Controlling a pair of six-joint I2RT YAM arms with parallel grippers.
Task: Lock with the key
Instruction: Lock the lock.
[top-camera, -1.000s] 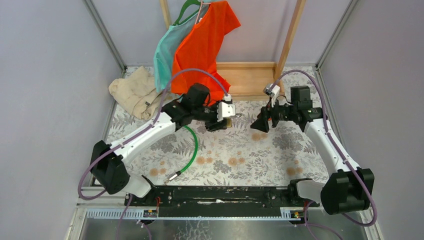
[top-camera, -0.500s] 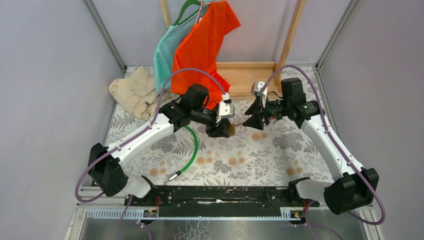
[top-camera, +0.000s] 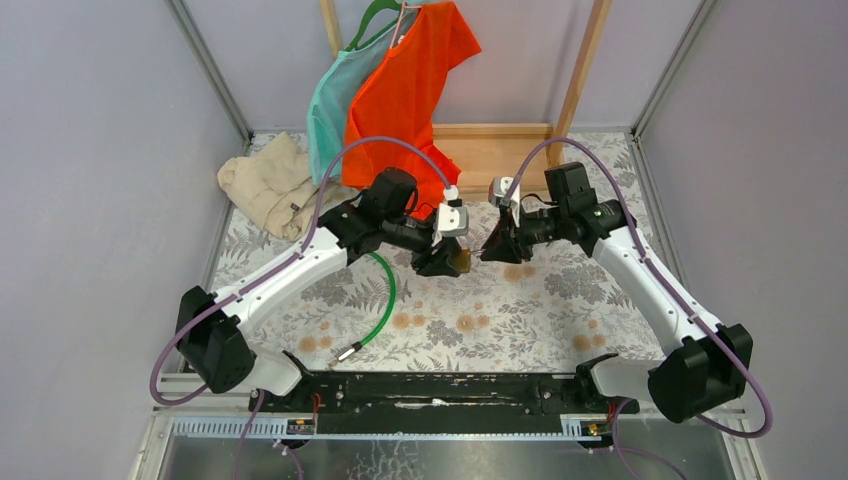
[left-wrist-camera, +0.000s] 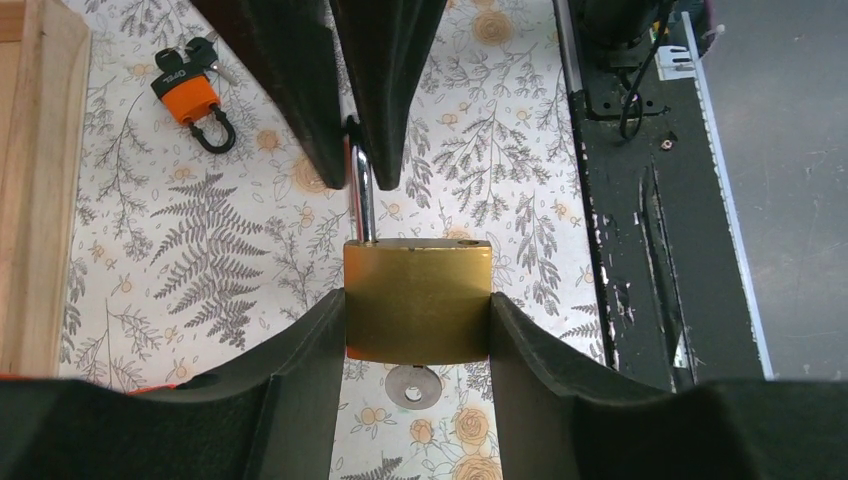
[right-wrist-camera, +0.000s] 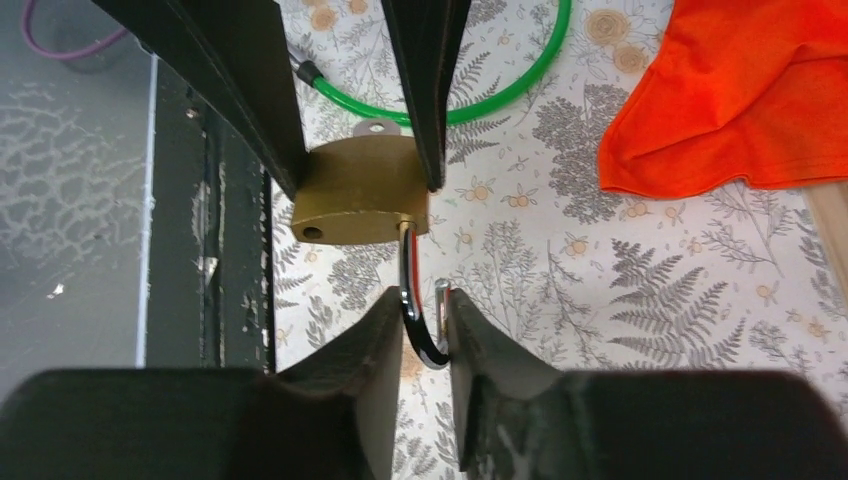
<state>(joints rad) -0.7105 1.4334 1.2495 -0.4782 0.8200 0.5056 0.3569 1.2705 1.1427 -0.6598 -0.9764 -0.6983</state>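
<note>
1. The small orange padlock with a black shackle lies flat on the flowered tablecloth (left-wrist-camera: 250, 260). It is near the wooden base (left-wrist-camera: 35, 150) and well apart from both grippers, and nothing holds it. A black-headed bunch (left-wrist-camera: 200, 50) lies against its far end.
2. It looks light, rigid and smooth-sided. Lying so low on the soft cloth, it probably slides before it lifts. The orange body is the best hold, pinched across its edges with the shackle left free.
3. The left gripper (left-wrist-camera: 418, 305) is clamped on the flanks of the brass padlock (left-wrist-camera: 418, 285), holding it clear of the cloth. The padlock is heavy, hard metal and needs this firm hold. A bare metal key (left-wrist-camera: 410, 387) pokes out beneath the body.
4. The right gripper (right-wrist-camera: 422, 300) is drawn in narrow on the shackle (right-wrist-camera: 408, 290), with its pads seemingly against both sides. The shackle's free tip stands out of the body, so the padlock is not yet locked.
</note>
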